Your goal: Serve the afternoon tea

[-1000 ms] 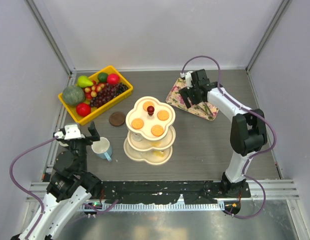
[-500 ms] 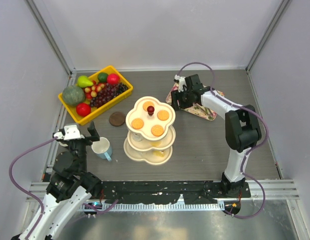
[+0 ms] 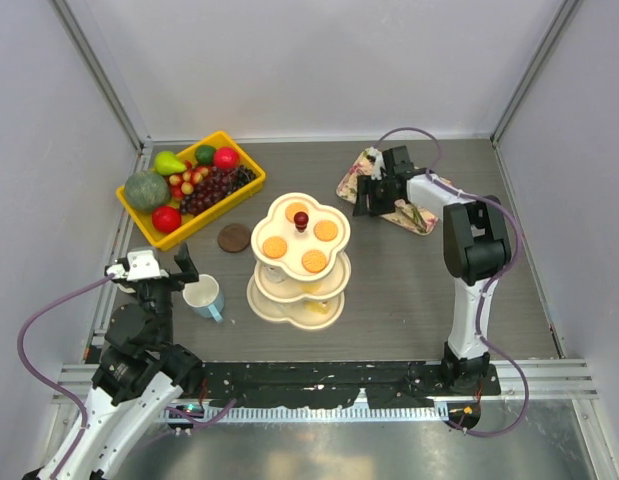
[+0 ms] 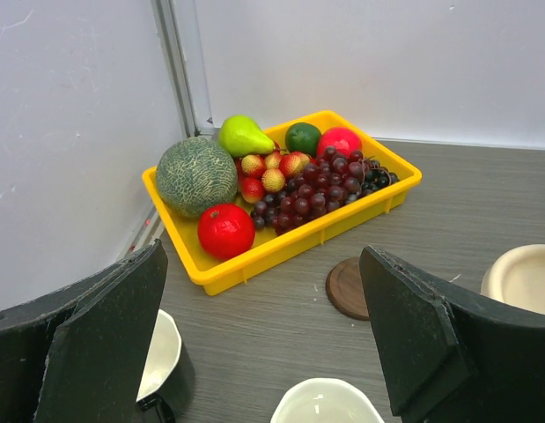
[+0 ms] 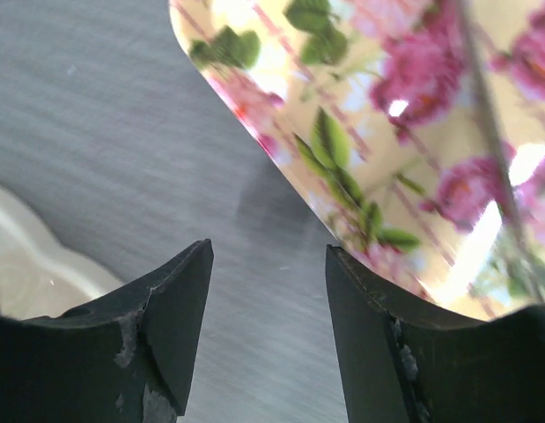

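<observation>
The three-tier stand point(image 3: 264, 298) sits in the middle of the table, with a red knob point(image 3: 301, 218) on top and round orange biscuits point(image 3: 313, 261) on its upper tier. The pale blue mug point(image 3: 204, 296) stands just left of it on the near side. A dark mug point(image 4: 166, 366) shows only from the left wrist, low under the left finger, close beside the pale one.

The left gripper point(image 4: 263, 264) hangs at the near left over the mugs, its jaws spread wide and holding nothing.

The right gripper point(image 3: 367, 198) is down low at the far right, at the left edge of the floral tray point(image 3: 414, 215), between the tray and the stand. Its jaws are partly apart with only bare table between them.

A yellow bin point(image 3: 161, 238) of fruit lies at the far left, and a brown coaster point(image 3: 233, 237) lies between it and the stand.
</observation>
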Controlling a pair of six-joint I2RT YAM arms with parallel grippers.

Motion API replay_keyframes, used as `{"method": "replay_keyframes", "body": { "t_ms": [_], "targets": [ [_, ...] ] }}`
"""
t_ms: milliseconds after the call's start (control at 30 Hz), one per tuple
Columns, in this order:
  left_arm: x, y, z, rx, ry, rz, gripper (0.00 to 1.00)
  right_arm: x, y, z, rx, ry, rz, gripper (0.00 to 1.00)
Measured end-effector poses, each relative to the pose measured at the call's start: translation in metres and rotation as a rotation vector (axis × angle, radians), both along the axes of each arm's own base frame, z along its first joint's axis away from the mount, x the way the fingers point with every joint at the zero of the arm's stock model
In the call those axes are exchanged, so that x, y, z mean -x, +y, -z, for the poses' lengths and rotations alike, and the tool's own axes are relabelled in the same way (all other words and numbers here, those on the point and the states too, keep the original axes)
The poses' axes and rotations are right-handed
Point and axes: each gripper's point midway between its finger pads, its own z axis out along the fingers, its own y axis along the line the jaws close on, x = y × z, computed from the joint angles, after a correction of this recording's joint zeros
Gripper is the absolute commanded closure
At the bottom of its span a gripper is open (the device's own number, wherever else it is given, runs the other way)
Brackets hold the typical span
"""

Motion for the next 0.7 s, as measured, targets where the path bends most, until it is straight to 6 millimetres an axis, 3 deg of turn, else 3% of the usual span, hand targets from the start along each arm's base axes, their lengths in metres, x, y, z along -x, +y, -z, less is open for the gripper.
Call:
{"method": "replay_keyframes", "body": {
  "t_ms": [167, 367, 467, 533, 700],
  "targets": [
    [0.000, 0.000, 0.000, 0.000, 0.000, 0.000, 0.01, -0.034, -0.061, -0.001, 0.020, -0.023, 0.196, 0.39],
    [0.000, 0.000, 0.000, -0.001, 0.002, 0.002, 0.01, -0.056, -0.129, -0.006, 0.049, -0.049, 0.381, 0.38],
    [-0.002, -0.003, 0.002, -0.006, 0.011, 0.009, 0.01, -0.054, -0.132, -0.012, 0.048, -0.058, 0.392, 0.38],
    [-0.005, -0.006, 0.005, -0.010, 0.025, 0.021, 0.01, -0.040, -0.125, -0.024, 0.043, -0.067, 0.378, 0.37],
    [-0.009, -0.020, 0.012, 0.001, 0.096, 0.077, 0.01, -0.001, -0.099, -0.093, -0.005, -0.192, 0.317, 0.36]
  ]
}}
